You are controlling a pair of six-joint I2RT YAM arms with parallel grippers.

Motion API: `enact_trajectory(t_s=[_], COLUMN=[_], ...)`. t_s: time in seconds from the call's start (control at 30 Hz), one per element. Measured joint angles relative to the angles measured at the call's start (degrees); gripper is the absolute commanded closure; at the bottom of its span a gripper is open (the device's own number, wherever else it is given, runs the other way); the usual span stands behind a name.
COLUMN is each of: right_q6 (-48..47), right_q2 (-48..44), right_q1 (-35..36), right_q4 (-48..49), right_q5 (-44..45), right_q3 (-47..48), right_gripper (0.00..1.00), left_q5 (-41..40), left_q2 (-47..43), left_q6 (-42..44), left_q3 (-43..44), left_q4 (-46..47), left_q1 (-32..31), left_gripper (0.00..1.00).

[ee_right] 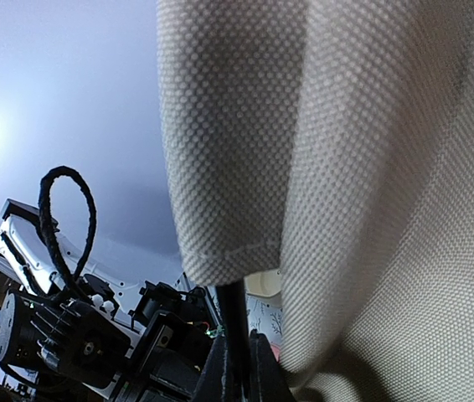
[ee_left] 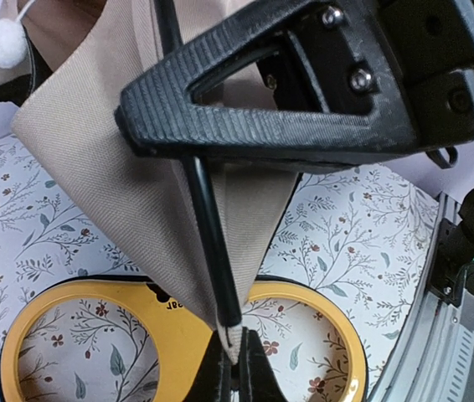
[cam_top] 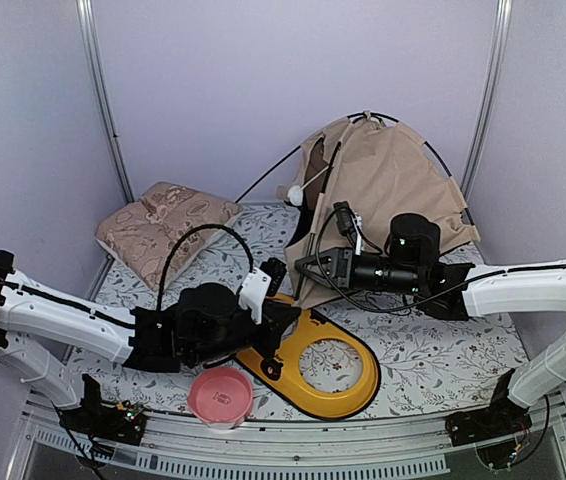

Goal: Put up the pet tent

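Tent (cam_top: pixel 393 185) stands at one o'clock from my left gripper (ee_left: pixel 233 368), pinched on its corner tab (ee_left: pixel 231 339), while my farther right gripper (ee_right: pixel 237 362) clamps the pole (ee_left: pixel 208 218), running six to twelve.

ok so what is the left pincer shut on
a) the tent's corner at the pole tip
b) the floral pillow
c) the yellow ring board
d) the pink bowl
a: the left wrist view shows the left pincer closed on the beige corner tab of the pet tent, right where the black pole ends.
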Motion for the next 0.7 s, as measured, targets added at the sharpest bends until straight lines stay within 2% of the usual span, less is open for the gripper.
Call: enact_trajectory(t_s=[0.7], right_q6=[0.5], right_q2=[0.0], right_q1=[-0.7], right_q4=[-0.9], right_q5=[-0.2], right_q3=[0.0], right_gripper=[1.00], left_q5=[-0.4], left_q2=[1.3], left_q6=[0.0], left_q3=[0.6], left_q4=[0.3], left_q1=[-0.3], left_gripper=[1.00])
